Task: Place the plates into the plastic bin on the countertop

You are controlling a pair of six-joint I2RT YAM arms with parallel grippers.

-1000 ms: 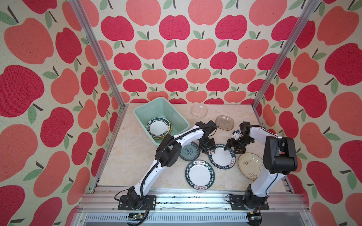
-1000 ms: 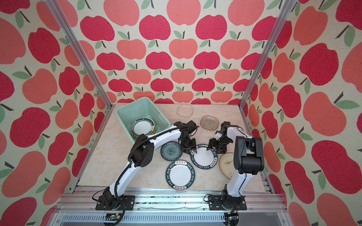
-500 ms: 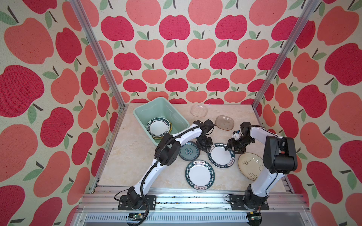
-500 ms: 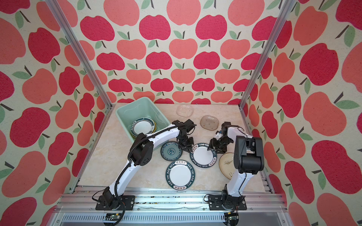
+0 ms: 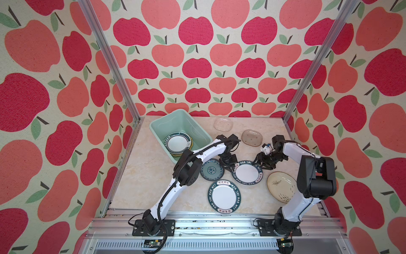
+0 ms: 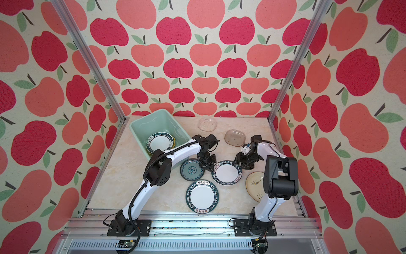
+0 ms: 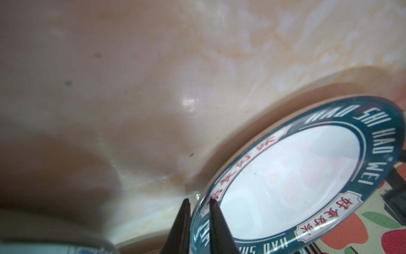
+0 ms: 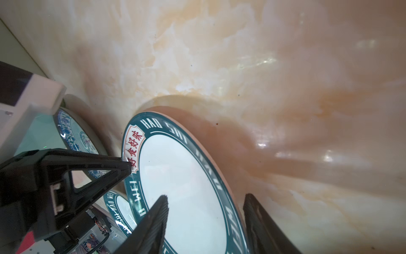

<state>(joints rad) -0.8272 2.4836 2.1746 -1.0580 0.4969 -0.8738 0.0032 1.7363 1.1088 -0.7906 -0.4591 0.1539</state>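
The left pincer (image 7: pixel 198 200) grips the plate (image 7: pixel 285 187) by its rim, to lift it. The right pincer (image 8: pixel 205 196), open, seems to steady the opposite rim.

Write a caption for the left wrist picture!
Left gripper jaws pinch the lettered teal rim of a white round plate, beige marble countertop behind.

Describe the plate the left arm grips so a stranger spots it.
From the green bin, come forward to the teal plate. Right of it is a white plate with a dark lettered rim; unlike its nearer twin, left jaws pinch it.
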